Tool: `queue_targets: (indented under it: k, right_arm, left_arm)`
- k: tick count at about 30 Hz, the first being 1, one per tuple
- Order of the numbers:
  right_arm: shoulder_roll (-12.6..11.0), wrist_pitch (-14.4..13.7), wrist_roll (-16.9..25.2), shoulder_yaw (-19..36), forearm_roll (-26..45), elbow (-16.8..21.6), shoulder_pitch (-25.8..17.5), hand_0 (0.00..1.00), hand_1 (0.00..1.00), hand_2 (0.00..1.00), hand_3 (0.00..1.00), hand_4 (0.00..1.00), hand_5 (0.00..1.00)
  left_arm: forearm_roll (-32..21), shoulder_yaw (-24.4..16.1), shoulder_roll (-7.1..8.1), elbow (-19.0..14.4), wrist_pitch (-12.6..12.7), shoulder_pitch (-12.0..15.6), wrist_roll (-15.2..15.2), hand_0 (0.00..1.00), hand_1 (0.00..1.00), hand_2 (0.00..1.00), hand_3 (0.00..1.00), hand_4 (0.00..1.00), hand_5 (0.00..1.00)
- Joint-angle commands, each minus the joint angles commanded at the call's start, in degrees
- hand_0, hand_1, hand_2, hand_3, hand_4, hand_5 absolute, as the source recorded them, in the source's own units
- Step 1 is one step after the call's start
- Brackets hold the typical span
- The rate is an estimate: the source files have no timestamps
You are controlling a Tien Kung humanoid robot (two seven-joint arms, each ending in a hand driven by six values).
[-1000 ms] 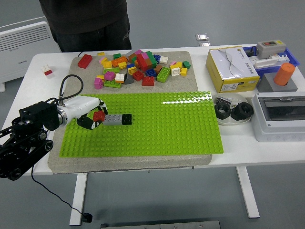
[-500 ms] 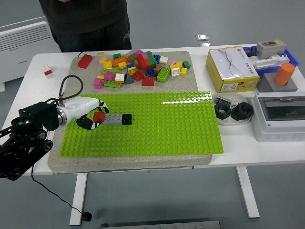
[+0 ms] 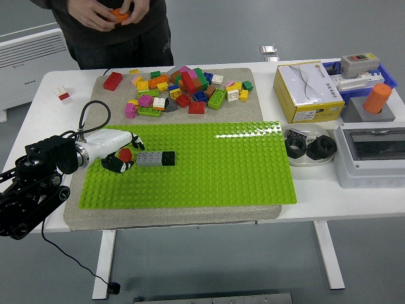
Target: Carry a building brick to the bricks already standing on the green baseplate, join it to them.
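Red brick (image 3: 126, 154), a small studded building block, sits low over the left part of the green baseplate (image 3: 209, 171), touching or just beside the left end of the grey brick (image 3: 149, 159), which joins the black brick (image 3: 168, 158) to form a short row standing on the plate. The left robot hand (image 3: 120, 154) has its fingers curled about the red brick, thumb side below and white fingers above; whether the brick is already seated on the studs cannot be told from this view. Judged by its kind, the brick is light, rigid and smooth-sided, so it is likely to slip under a loose pinch and is best held across two opposite side walls, leaving the studded top and hollow underside free. Joining probably calls for a straight downward press with the studs aligned; a tilted brick may jam or skate off.

Behind the baseplate, a loose pile of coloured bricks (image 3: 183, 88) lies on the grey mat (image 3: 247, 79). On the white table (image 3: 57, 107) to the right stand a yellow box (image 3: 307, 88), a dish of black nuts (image 3: 309, 147) and a grey enclosure (image 3: 373, 155). At the far side a person's hands (image 3: 111, 12) hold an orange piece. No right arm is in view.
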Motion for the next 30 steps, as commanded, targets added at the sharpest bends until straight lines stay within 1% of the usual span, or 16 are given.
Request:
queue_targets:
  k: [3, 7, 8, 12, 13, 14, 15, 17, 19, 20, 21, 24, 26, 27, 30]
  right_arm:
    - [0.0, 0.0, 0.0, 0.1, 0.0, 0.0, 0.0, 0.704, 0.609, 0.75, 0.87, 0.928, 0.998]
    - [0.1, 0.0, 0.0, 0.1, -0.1, 0.0, -0.1, 0.704, 0.609, 0.75, 0.87, 0.928, 0.998]
    - [0.0, 0.0, 0.0, 0.2, -0.1, 0.0, -0.1, 0.704, 0.609, 0.75, 0.87, 0.925, 0.998]
    - [0.0, -0.1, 0.0, 0.4, -0.4, 0.0, -0.3, 0.704, 0.609, 0.75, 0.87, 0.925, 0.998]
    - [0.0, -0.1, 0.0, 0.4, -0.4, 0.0, -0.3, 0.704, 0.609, 0.75, 0.87, 0.925, 0.998]
    - [0.0, -0.1, 0.0, 0.6, -0.5, 0.0, -0.4, 0.703, 0.609, 0.75, 0.869, 0.926, 0.998]
    - [0.0, -0.1, 0.0, 0.7, -0.6, 0.0, -0.5, 0.703, 0.609, 0.75, 0.869, 0.926, 0.998]
    - [0.0, -0.1, 0.0, 0.9, -0.7, 0.0, -0.7, 0.703, 0.609, 0.75, 0.869, 0.926, 0.998]
    - [0.0, -0.1, -0.1, 1.1, -0.9, 0.0, -0.8, 0.703, 0.609, 0.75, 0.869, 0.926, 0.998]
    - [0.1, -0.1, -0.1, 1.3, -1.1, 0.0, -0.9, 0.703, 0.609, 0.75, 0.869, 0.926, 0.998]
    - [0.2, -0.1, -0.1, 1.5, -1.4, 0.0, -0.9, 0.703, 0.609, 0.75, 0.869, 0.922, 0.998]
    - [0.2, -0.1, -0.2, 1.9, -1.8, 0.0, -1.1, 0.703, 0.609, 0.75, 0.869, 0.922, 0.998]
    - [0.3, -0.1, -0.2, 2.0, -2.0, 0.0, -1.1, 0.703, 0.609, 0.75, 0.869, 0.922, 0.998]
    - [0.3, -0.2, -0.2, 2.1, -2.1, 0.0, -1.2, 0.704, 0.609, 0.75, 0.869, 0.923, 0.998]
    - [0.4, -0.2, -0.3, 2.3, -2.5, 0.0, -1.2, 0.704, 0.609, 0.75, 0.869, 0.923, 0.998]
  left_arm:
    - [0.5, -0.3, 0.14, -1.0, -0.2, 0.1, 0.1, 0.095, 0.137, 0.748, 0.746, 0.622, 0.002]
    - [2.3, -2.7, 0.81, -3.6, -0.9, 0.3, 0.8, 0.095, 0.137, 0.748, 0.746, 0.622, 0.002]
    - [2.7, -3.3, 1.1, -4.2, -1.2, 0.4, 1.0, 0.098, 0.138, 0.748, 0.745, 0.644, 0.002]
    - [3.6, -5.9, 2.93, -7.0, -3.4, 1.0, 2.4, 0.098, 0.138, 0.748, 0.745, 0.644, 0.002]
    - [3.7, -6.8, 3.48, -7.9, -4.2, 1.5, 3.1, 0.098, 0.138, 0.748, 0.745, 0.644, 0.002]
    - [3.8, -8.1, 4.25, -9.2, -5.4, 2.3, 4.1, 0.105, 0.144, 0.761, 0.794, 0.717, 0.002]
    - [3.8, -9.9, 5.02, -10.8, -6.9, 3.6, 5.4, 0.105, 0.144, 0.761, 0.794, 0.717, 0.002]
    - [3.3, -12.2, 5.64, -12.8, -8.9, 5.5, 6.9, 0.105, 0.144, 0.761, 0.794, 0.717, 0.002]
    - [2.2, -14.8, 5.89, -14.8, -10.3, 7.4, 8.0, 0.105, 0.144, 0.761, 0.794, 0.717, 0.002]
    - [1.2, -16.3, 5.78, -16.0, -10.9, 8.7, 8.7, 0.105, 0.144, 0.761, 0.794, 0.717, 0.002]
    - [0.0, -18.3, 5.51, -17.3, -11.5, 10.1, 9.4, 0.106, 0.146, 0.776, 0.884, 0.815, 0.002]
    - [-2.4, -22.6, 4.5, -19.5, -12.2, 13.3, 10.5, 0.106, 0.146, 0.776, 0.884, 0.815, 0.002]
    - [-3.6, -25.1, 3.77, -19.8, -12.3, 14.8, 10.7, 0.106, 0.146, 0.776, 0.884, 0.815, 0.002]
    - [-4.1, -26.4, 3.33, -19.6, -12.1, 15.4, 10.6, 0.106, 0.147, 0.793, 0.934, 0.809, 0.09]
    - [-5.1, -29.2, 2.29, -18.3, -11.5, 16.1, 10.2, 0.106, 0.147, 0.793, 0.934, 0.809, 0.09]
